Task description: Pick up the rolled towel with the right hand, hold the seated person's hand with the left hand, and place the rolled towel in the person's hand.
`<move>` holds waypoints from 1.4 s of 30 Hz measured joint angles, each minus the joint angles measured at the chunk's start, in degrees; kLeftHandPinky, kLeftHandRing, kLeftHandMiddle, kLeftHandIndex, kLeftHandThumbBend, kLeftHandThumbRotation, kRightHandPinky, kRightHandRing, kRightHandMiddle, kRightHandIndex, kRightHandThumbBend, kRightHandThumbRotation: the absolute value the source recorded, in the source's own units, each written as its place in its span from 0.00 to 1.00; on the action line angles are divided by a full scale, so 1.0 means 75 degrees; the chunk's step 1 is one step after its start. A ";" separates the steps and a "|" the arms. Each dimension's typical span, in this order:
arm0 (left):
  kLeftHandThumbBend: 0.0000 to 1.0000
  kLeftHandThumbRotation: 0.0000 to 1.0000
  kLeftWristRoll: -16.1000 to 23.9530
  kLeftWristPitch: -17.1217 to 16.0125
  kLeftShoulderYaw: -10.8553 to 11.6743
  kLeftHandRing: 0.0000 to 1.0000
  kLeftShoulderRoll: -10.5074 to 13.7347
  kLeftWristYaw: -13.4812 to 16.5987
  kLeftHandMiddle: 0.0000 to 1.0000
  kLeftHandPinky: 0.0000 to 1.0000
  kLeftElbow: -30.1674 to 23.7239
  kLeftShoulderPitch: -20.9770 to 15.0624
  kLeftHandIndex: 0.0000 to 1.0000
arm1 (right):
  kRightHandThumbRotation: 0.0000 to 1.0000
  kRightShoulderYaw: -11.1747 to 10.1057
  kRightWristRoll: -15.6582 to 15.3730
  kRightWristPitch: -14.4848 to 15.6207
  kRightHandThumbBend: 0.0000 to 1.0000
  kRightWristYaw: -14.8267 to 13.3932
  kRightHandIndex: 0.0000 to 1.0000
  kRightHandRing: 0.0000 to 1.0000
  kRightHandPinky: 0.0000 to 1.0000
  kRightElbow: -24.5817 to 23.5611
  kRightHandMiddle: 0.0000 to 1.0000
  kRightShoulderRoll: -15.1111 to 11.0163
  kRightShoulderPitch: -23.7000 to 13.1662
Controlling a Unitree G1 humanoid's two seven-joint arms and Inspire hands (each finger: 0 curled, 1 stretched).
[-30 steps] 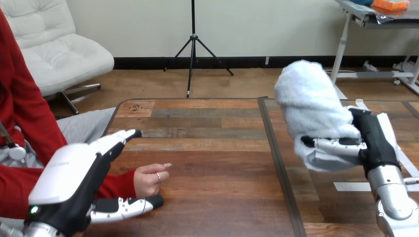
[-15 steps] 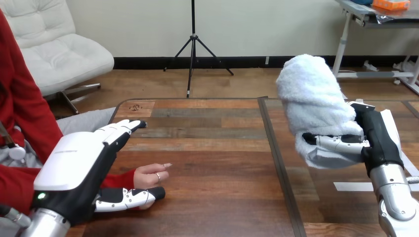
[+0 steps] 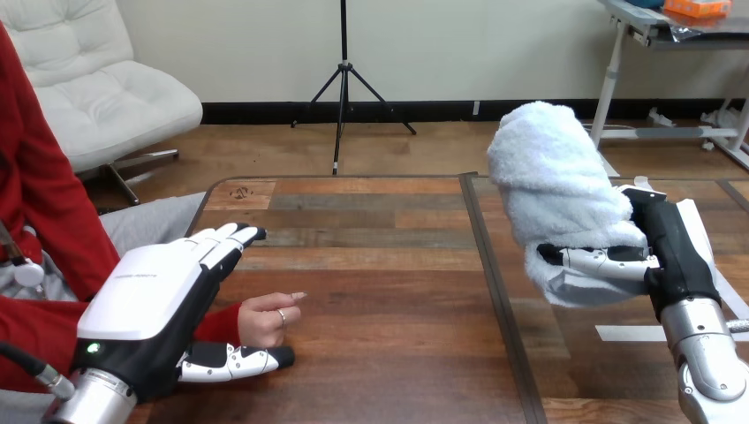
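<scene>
Standing nearly upright over the right half of the tabletop (image 3: 380,265), the rolled towel (image 3: 555,181) is white and fluffy, its top tilted slightly toward the view's left. The right hand (image 3: 673,252) grips it from the view's right, its fingers (image 3: 601,260) curled round the lower part of the roll, with a loose fold of cloth hanging below them. Well apart from it, near the tabletop's left edge, the person's hand (image 3: 265,316) rests on the wood, loosely curled, with a red sleeve behind it. The left hand (image 3: 159,296) sits just beside it with its fingers (image 3: 225,238) straight and spread wide from the thumb, holding nothing. The person's hand lies between those fingers and the thumb (image 3: 237,360); whether they touch cannot be told.
</scene>
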 measured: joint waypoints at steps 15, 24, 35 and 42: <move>0.94 0.54 0.0564 0.0268 -0.0425 0.89 0.0394 0.0187 0.91 0.88 0.0718 -0.0407 0.86 | 0.00 -0.0024 0.0090 0.0015 0.88 0.0159 0.41 0.37 0.33 -0.0445 0.40 0.0001 0.0020; 0.96 0.46 0.0810 0.0468 -0.0704 0.89 0.0502 0.0313 0.89 0.87 0.1208 -0.0629 0.85 | 0.00 -0.0055 0.0144 0.0015 0.88 0.0273 0.41 0.37 0.33 -0.0680 0.40 0.0007 0.0045; 0.96 0.40 0.0968 0.0746 -0.0956 0.88 0.0536 0.0453 0.88 0.85 0.1788 -0.0836 0.85 | 0.00 -0.0079 0.0259 0.0014 0.88 0.0372 0.41 0.36 0.33 -0.0938 0.40 0.0007 0.0154; 0.96 0.38 0.1036 0.0883 -0.1054 0.88 0.0601 0.0522 0.88 0.85 0.2090 -0.0958 0.85 | 0.00 -0.0081 0.0260 0.0014 0.88 0.0390 0.41 0.36 0.32 -0.1169 0.40 0.0007 0.0305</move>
